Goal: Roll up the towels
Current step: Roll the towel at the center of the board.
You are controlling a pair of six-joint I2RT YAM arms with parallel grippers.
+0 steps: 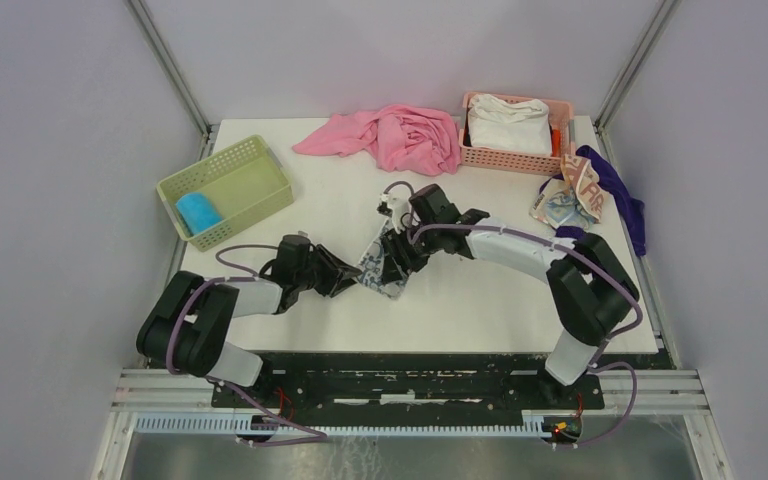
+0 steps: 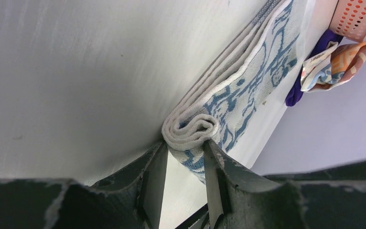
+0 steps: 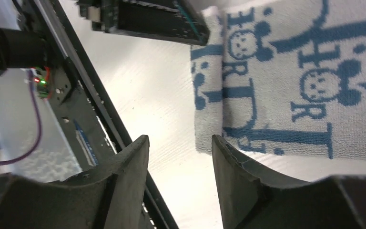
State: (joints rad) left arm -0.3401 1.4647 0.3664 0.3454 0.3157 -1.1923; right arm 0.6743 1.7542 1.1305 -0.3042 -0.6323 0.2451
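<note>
We see a white worktop point(image 1: 480, 300): green basket point(image 1: 248, 218) upper left, pink cloth point(image 1: 400, 135) and salmon basket point(image 1: 500, 160) along the top, printed towel point(image 1: 380, 265) centre, cream towel point(image 1: 570, 195) and purple cloth point(image 1: 625, 205) right.

Left arm point(image 1: 210, 310): is showing black joints and a pale grey link.
Right arm point(image 1: 520, 250): is wearing the same black and pale grey shells.
Cables point(image 3: 36, 114): lilac leads are looping along both arms.
Left gripper point(image 2: 186, 148): dark, scuffed fingers point(image 2: 155, 176) are tapering to flat blades.
Right gripper point(image 3: 180, 143): matt black fingers are curving, edges chipped.
Base plate point(image 1: 400, 385): black bar is carrying thin red wires point(image 1: 280, 398).
</note>
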